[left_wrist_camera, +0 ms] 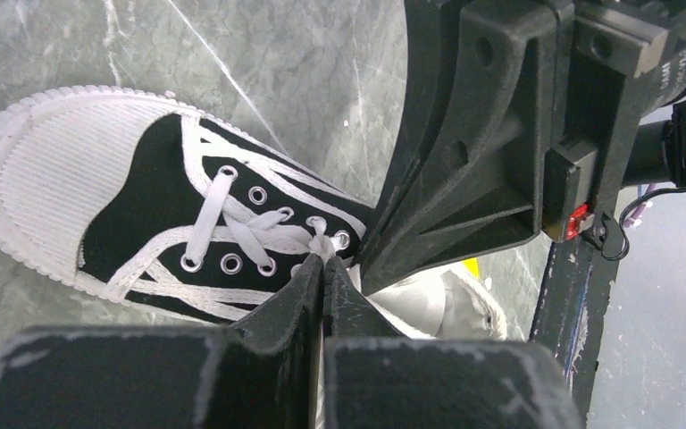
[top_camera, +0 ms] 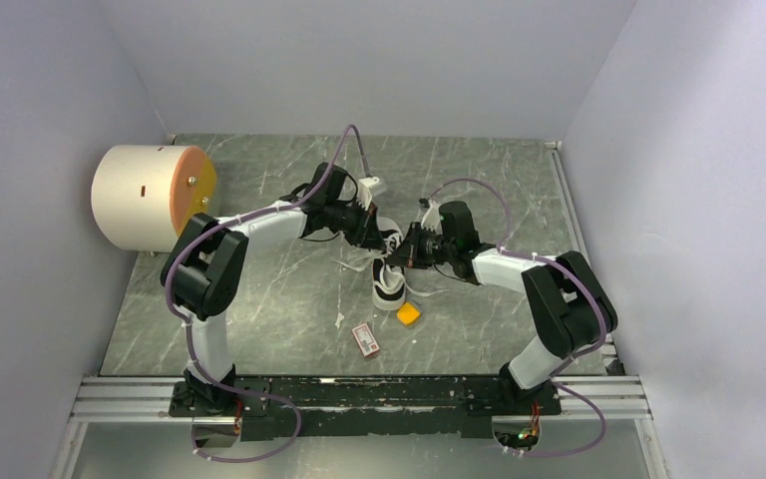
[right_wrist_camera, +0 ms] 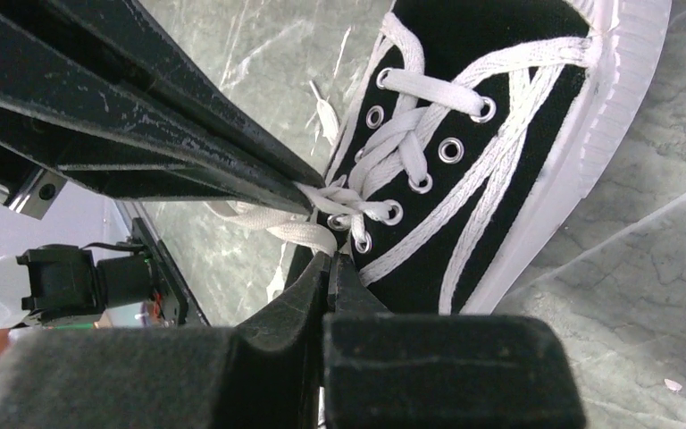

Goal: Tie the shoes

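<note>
Top view, centre: the laced upper of the sneaker (top_camera: 390, 289) is hidden under the left gripper (top_camera: 384, 244) and right gripper (top_camera: 407, 255). The right wrist view's top edge crops its toe.

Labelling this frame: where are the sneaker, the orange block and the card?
sneaker (top_camera: 388, 295), top view, white toe.
orange block (top_camera: 409, 314), top view, top face.
card (top_camera: 366, 339), top view, its middle.

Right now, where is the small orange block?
In the top view, the small orange block lies beside the near end of the black-and-white sneaker, right of the red-and-white card.
</note>
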Controlling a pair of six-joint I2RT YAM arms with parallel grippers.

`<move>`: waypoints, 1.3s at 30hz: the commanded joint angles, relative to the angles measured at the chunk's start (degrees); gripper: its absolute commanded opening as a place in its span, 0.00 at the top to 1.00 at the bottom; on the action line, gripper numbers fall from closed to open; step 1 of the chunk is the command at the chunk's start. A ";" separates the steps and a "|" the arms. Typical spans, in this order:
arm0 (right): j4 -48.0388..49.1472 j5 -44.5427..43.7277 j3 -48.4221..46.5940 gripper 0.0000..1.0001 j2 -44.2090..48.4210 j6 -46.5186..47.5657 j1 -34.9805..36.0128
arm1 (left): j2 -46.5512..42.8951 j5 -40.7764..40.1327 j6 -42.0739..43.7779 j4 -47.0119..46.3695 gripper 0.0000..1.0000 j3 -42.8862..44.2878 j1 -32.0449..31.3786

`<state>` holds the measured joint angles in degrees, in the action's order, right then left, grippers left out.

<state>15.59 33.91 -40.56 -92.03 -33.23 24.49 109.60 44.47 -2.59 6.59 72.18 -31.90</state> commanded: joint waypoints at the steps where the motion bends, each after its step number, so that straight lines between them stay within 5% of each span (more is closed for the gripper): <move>1: 4.19 -1.09 -0.75 1.00 -0.78 -2.74 0.13 | -3.47 3.21 -1.23 -3.52 0.95 -1.41 0.26; 16: 0.22 -1.91 0.90 1.00 2.14 0.53 0.18 | -3.86 1.37 -4.54 -5.28 0.88 -2.91 2.32; 31: 2.29 -0.18 -1.32 1.00 -0.48 -0.18 0.20 | -2.26 4.57 -3.60 -3.80 0.58 -3.46 2.59; 39: 3.64 -0.16 -1.45 1.00 -1.41 -1.28 0.13 | -2.30 2.87 1.74 -0.02 0.55 -3.87 1.93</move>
<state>17.39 33.67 -40.97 -92.40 -34.30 24.49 107.26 46.81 -4.64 4.60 69.04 -29.58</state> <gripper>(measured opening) 0.008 0.453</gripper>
